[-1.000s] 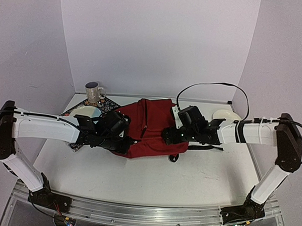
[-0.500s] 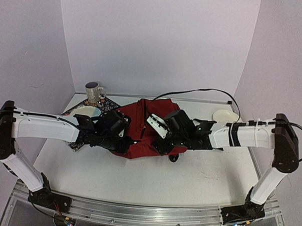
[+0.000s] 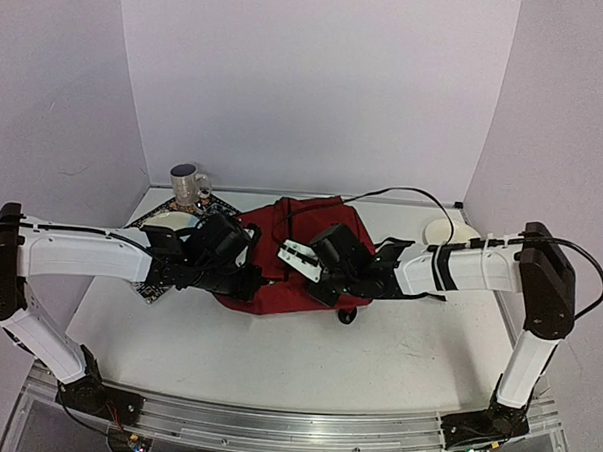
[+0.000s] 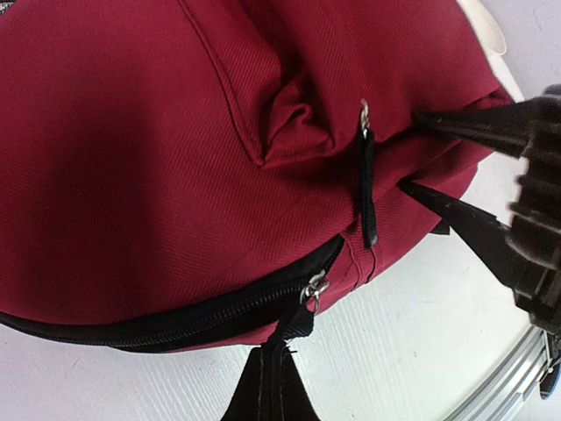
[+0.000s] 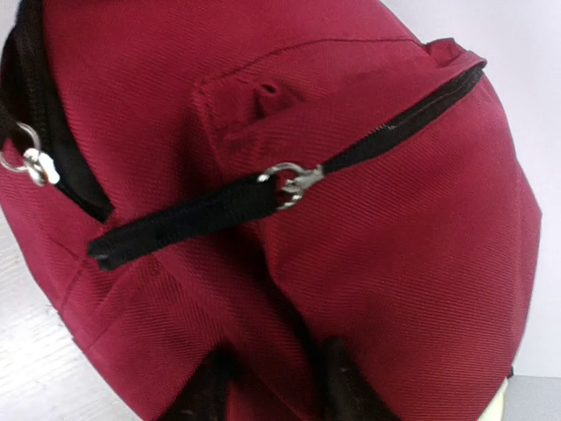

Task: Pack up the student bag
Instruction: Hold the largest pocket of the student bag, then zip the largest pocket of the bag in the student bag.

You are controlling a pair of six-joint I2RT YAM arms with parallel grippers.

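While handling the student bag [image 3: 296, 226], lying slumped at the middle of the table [image 3: 295, 366] between the two arms, attending to zips only. Pinching the black tab of the main zip pull [image 4: 313, 289] with the left gripper [image 4: 272, 373], fingers closing fully on that tab at the bag's near edge. Presenting the right gripper [image 4: 412, 151] with fingers spread wide, gripping nothing, tips pointing at the front-pocket zip pull [image 4: 369, 197] and sitting just beside it; not resolving contact. Showing the front-pocket zip drawn closed in the right wrist view. Not resolving the main zip as either open or closed. Leaving outside the bag: a mug [image 3: 187, 184] at the far left, a white dish [image 3: 171, 223] on a patterned mat [image 3: 220, 210] just beside the bag, a white round object [image 3: 449, 230] at the far right. Not revealing any contents inside. Judging the work as sitting at the zip-opening stage, with nothing visibly going in, and with loading and closing remaining.
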